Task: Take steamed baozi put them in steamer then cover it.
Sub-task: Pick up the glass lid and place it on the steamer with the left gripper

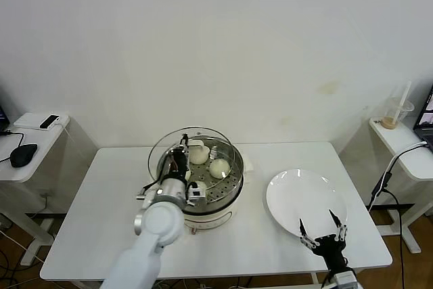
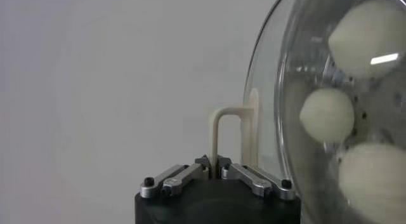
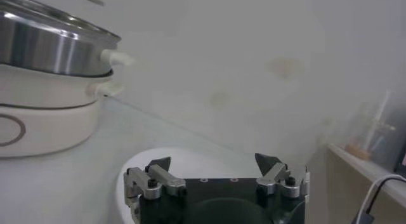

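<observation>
White table (image 1: 101,194) by a plain wall: the cover (image 1: 172,150) hangs over the steamer (image 1: 226,187).
Left gripper (image 2: 212,162) pinches its handle, lid offset toward the left; baozi (image 1: 218,168) inside. Right gripper (image 1: 323,229) spread wide above the plate (image 1: 284,197).

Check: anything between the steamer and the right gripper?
Only the white plate, empty, between the steamer and the open right gripper; head view shows it.
</observation>
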Available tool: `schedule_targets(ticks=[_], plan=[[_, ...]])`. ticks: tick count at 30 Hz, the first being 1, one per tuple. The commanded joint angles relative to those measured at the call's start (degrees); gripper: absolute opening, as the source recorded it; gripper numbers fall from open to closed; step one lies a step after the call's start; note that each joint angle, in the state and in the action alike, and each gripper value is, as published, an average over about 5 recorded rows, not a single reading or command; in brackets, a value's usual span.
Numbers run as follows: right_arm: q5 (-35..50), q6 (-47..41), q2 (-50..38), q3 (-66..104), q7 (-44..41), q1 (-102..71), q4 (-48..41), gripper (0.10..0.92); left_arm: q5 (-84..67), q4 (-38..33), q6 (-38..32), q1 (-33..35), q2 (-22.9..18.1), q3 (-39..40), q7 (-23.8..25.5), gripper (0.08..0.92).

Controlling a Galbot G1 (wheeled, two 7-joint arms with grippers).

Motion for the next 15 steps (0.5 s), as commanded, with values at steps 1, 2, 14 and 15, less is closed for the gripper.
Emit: schedule_targets(ticks=[1,2,14,15], plan=[[-0.4,-0.3,0.1,-0.5,-0.1,0.1,-0.2,0.823,4.0,1.2,0.2,-0.5,-4.4,1.9,1.2,0.138],[-0.4,-0.3,0.2,-0.6,-0.1,0.2,-0.2,0.823,4.2,1.3,0.2,-0.3,-4.5,1.9,1.1,0.138],[-0.8,-0.3,0.2,-1.6,0.0,0.4,-0.4,0.823,6.1,2.4,-1.1,2.0,-5.2,0.3,-0.2,0.138],[-0.9,-0.3,0.2,-1.7,0.0,0.4,-0.4,0.823,6.0,2.5,-1.2,2.1,-5.3,0.3,-0.2,0.138]])
